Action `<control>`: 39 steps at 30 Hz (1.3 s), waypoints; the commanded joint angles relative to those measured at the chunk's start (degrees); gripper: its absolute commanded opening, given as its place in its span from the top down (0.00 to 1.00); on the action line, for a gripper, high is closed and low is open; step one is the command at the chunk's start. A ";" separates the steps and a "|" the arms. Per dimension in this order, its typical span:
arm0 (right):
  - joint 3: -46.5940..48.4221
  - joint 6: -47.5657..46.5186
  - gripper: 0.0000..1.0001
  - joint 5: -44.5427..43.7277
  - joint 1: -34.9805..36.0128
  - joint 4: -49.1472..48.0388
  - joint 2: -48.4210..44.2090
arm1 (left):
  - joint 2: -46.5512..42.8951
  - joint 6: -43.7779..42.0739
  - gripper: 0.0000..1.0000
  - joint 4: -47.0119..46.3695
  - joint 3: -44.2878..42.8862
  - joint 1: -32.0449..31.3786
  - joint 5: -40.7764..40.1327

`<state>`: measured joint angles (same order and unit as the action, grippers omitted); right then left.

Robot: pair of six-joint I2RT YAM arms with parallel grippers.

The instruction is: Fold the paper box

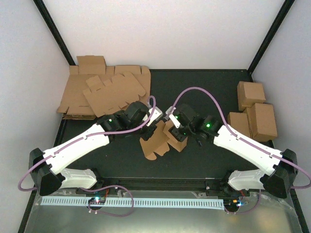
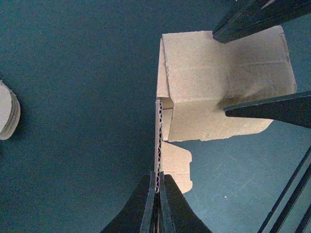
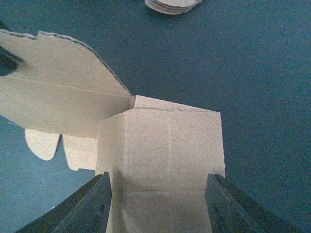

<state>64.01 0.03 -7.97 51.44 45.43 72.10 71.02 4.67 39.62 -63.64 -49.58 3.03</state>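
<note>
My left claw (image 2: 156, 178) is pinched tight on one thin edge of the paper box (image 2: 218, 87), which sits partly folded at the middle of the dark table (image 1: 209, 155). My right claw (image 3: 159, 180) stands wide, straddling one panel; contact unclear.

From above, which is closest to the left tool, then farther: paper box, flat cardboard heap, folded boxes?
1. paper box, centre, pinched by the left tool.
2. flat cardboard heap, back left.
3. folded boxes, right edge.
</note>
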 commanded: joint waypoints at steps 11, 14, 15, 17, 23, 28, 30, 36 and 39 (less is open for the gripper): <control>-4.94 0.36 0.47 -16.34 6.30 -1.54 3.08 | 0.29 0.51 0.97 -1.91 -3.01 0.08 6.74; -6.71 0.41 0.50 -18.35 7.44 -3.66 2.52 | 0.28 0.82 0.97 -2.70 -2.98 0.66 9.58; -7.30 0.45 0.52 -18.95 7.67 -4.36 2.24 | 0.26 0.93 0.97 -2.92 -2.98 0.90 10.37; -8.71 0.13 0.57 -20.60 8.46 -5.89 1.38 | 0.05 1.35 0.97 -3.26 -2.98 1.48 11.55; -10.07 -0.76 0.69 -25.31 10.57 -8.94 0.24 | -0.81 2.38 0.97 -3.27 -4.71 3.79 16.77; -9.94 -0.71 0.75 -27.77 11.58 -8.78 1.24 | -0.81 4.89 0.96 -2.63 -6.90 5.36 22.89; -10.09 -0.61 0.77 -28.15 11.96 -9.09 0.74 | -0.71 6.22 0.96 -2.09 -8.39 6.48 26.31; -10.53 -1.51 0.75 -26.80 12.10 -10.69 -2.20 | -0.36 11.02 0.94 -1.26 -12.37 10.04 34.55; -10.56 -1.46 0.72 -25.46 12.05 -11.07 -3.23 | 1.30 13.00 0.95 0.37 -14.68 12.47 38.98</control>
<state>54.59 -1.43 -34.76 63.42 32.99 70.19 71.40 13.80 41.04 -72.84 -39.59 31.11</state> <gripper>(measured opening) 0.266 0.060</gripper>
